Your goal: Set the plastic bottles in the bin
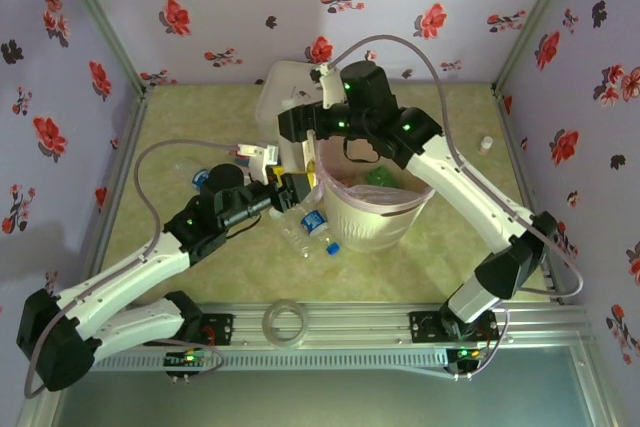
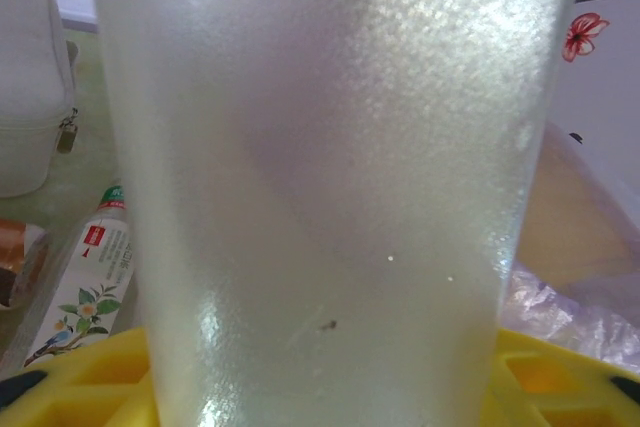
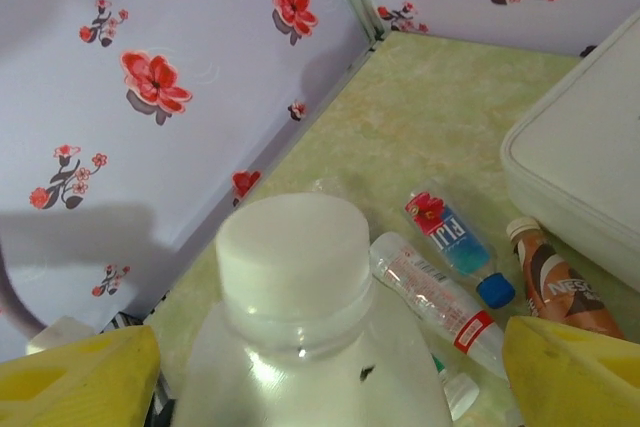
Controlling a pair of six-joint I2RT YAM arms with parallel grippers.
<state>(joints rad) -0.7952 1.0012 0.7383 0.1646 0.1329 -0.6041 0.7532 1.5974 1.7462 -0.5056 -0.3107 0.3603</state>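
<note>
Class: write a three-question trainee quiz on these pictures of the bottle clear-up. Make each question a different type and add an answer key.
1. True or false: a green bottle already lies inside the bin.
2. What colour is the cap of the Fiji bottle? A red, B blue, C white.
3. Fill in: the clear bottle between the jaws of the right claw has a ____ cap.

Key: 1 true; 2 B; 3 white.
</note>
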